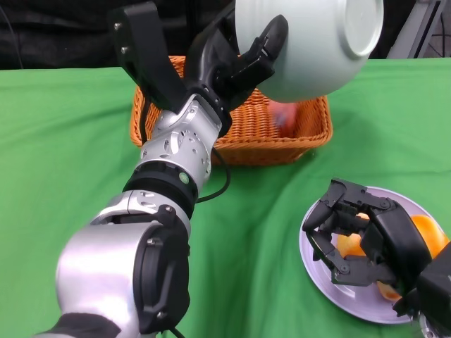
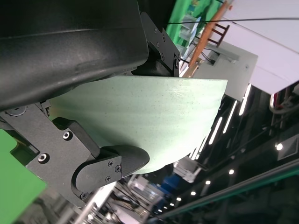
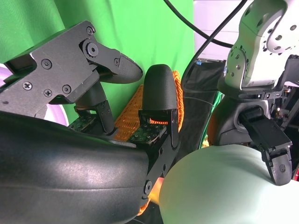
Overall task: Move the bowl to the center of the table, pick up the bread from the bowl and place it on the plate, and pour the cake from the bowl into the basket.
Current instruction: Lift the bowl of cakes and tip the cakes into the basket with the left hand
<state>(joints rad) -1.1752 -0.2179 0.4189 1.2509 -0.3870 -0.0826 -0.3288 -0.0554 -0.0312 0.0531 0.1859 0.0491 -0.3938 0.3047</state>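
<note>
My left hand (image 1: 236, 63) grips the pale green bowl (image 1: 310, 42) by its rim and holds it tipped over above the orange wicker basket (image 1: 243, 130), its base turned up and to the right. A blurred pink thing, likely the cake (image 1: 284, 116), shows inside the basket under the bowl. The left wrist view is filled by the bowl's wall (image 2: 154, 121) with my fingers (image 2: 88, 163) around it. My right hand (image 1: 359, 236) rests with curled fingers over the orange bread (image 1: 430, 236) on the pale plate (image 1: 317, 271) at the lower right; whether it holds the bread I cannot tell.
A green cloth (image 1: 63, 155) covers the table. The basket stands at the far middle, the plate near the front right edge. My left forearm (image 1: 173, 151) crosses the middle of the table. In the right wrist view the bowl (image 3: 224, 186) and left arm (image 3: 261, 51) appear beyond my own fingers.
</note>
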